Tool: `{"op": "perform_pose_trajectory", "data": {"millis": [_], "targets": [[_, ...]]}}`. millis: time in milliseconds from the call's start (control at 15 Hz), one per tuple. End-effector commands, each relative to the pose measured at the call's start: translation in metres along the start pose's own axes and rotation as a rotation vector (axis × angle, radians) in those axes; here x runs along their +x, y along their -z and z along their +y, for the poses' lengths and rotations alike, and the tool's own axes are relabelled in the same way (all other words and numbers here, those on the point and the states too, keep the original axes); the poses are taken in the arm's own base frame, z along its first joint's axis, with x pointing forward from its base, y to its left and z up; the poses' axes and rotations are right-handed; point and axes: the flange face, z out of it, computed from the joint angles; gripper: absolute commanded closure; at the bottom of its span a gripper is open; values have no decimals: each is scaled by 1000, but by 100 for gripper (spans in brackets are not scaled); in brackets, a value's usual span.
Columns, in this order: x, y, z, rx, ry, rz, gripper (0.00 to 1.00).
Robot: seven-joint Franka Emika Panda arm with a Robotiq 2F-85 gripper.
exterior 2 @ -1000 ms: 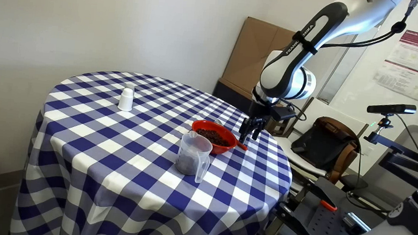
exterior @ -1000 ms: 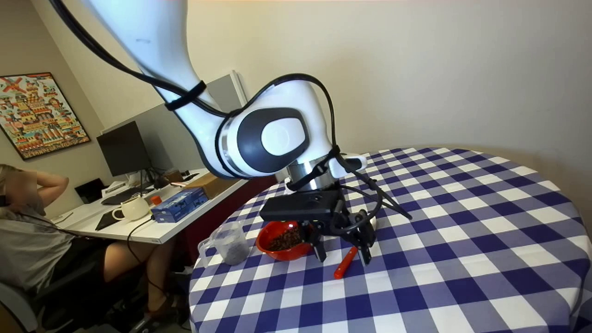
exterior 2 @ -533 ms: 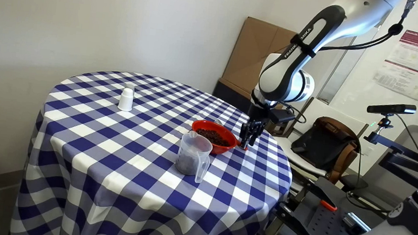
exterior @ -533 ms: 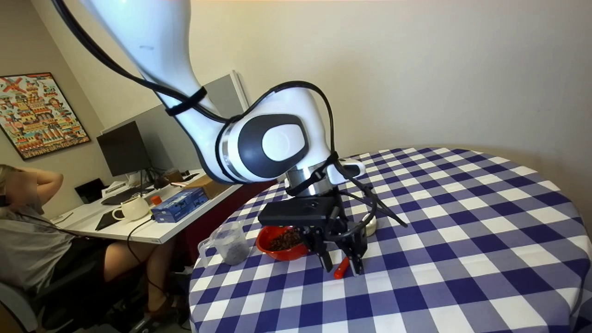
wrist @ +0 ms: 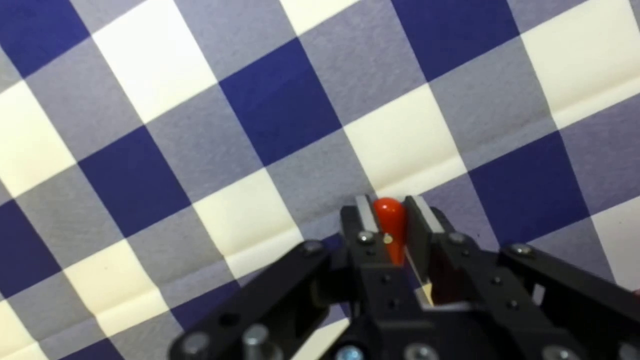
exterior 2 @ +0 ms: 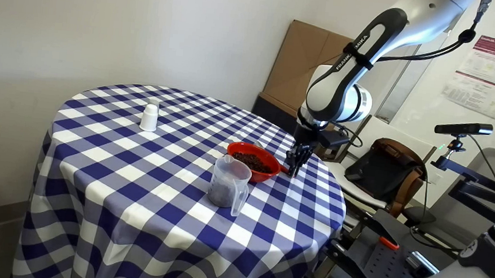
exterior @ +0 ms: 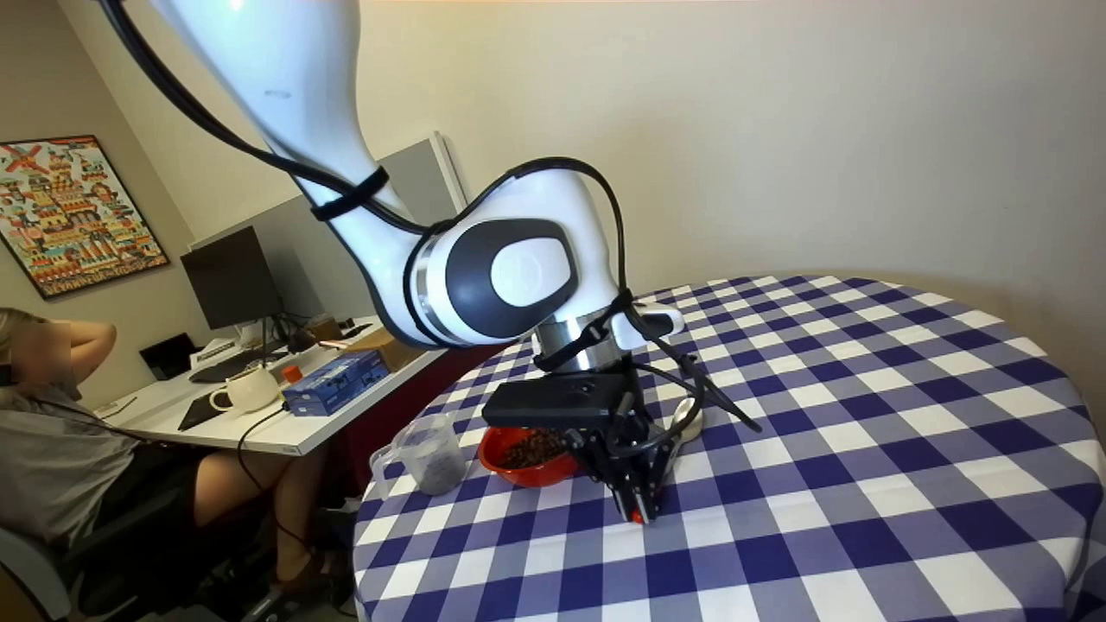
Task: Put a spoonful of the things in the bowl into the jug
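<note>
- One gripper (exterior: 637, 513), jaws pinching the red-handled spoon (wrist: 392, 221).
- Dark bits (exterior 2: 251, 161) heaped in red bowl (exterior 2: 265, 176).
- See-through jug (exterior 2: 225, 186) upright, just beside the bowl.

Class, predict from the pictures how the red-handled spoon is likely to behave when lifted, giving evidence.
Probably stiff: the spoon's silvery head looks metallic. That end may dip, since the gripper is closed on the red handle near the opposite end. The handle might twist in the grip, as its tip looks glossy and rounded.
</note>
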Motion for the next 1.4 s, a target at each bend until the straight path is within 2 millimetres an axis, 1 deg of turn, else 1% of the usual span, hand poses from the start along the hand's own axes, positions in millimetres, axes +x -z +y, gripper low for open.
{"op": "perform_pose_trajectory", "data": {"millis": [0,267,400,533,667,800,933,1133,1333], "targets": [[1,-1,-3,0,-3,8,95],[7,15,-9,36,18,26,95],[14,29,-12,50,58,44,95],[25,45,-12,30,110,84,95],[41,64,-5,2,160,125,95],[54,84,0,-22,247,148,95],[65,103,1,-35,367,152,95],[72,127,-9,-44,524,145,95],[69,143,-29,-46,680,133,95]]}}
